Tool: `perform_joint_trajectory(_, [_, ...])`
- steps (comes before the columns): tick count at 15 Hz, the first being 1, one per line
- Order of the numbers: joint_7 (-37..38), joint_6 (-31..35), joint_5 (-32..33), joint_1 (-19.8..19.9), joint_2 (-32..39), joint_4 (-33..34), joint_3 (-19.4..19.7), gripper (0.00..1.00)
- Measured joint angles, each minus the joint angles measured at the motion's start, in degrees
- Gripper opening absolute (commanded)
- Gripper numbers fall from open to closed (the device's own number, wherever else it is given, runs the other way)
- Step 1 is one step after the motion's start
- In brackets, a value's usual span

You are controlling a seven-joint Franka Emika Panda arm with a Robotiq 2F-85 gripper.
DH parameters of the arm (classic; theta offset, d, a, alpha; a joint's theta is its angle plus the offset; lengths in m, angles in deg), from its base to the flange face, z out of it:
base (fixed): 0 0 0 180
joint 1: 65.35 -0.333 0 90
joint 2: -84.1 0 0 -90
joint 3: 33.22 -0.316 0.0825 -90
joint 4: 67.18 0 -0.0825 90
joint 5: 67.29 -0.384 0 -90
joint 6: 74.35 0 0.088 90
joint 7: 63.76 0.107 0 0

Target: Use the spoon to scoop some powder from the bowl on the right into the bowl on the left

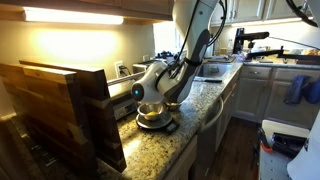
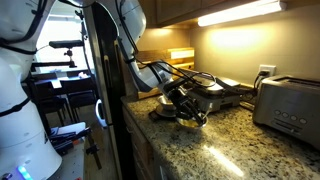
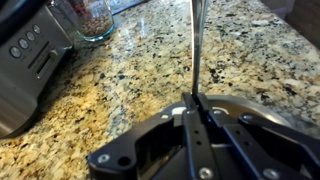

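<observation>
Gripper (image 3: 195,103), fingers clamped on the thin handle of the spoon (image 3: 196,50), which runs out over the granite counter (image 3: 120,90) near the toaster (image 3: 30,60); light, stiff, probably slick, best pinched at the handle end against swivelling.

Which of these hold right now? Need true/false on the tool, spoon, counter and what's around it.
1. The tool is shut on the thin handle of the spoon. True.
2. The counter is plain white. False: it is speckled stone, tan and dark.
3. A toaster stands on the counter. True.
4. The tool hangs high, up by the cabinets. False: in an exterior view the tool is down at the counter.
5. The jar is empty. False: it holds reddish stuff.
</observation>
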Motion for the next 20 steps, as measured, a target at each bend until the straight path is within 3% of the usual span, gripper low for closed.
perform_joint_trajectory(20, [-1.61,10.34,-16.29,4.22,-3.18,1.06,-0.24,0.04])
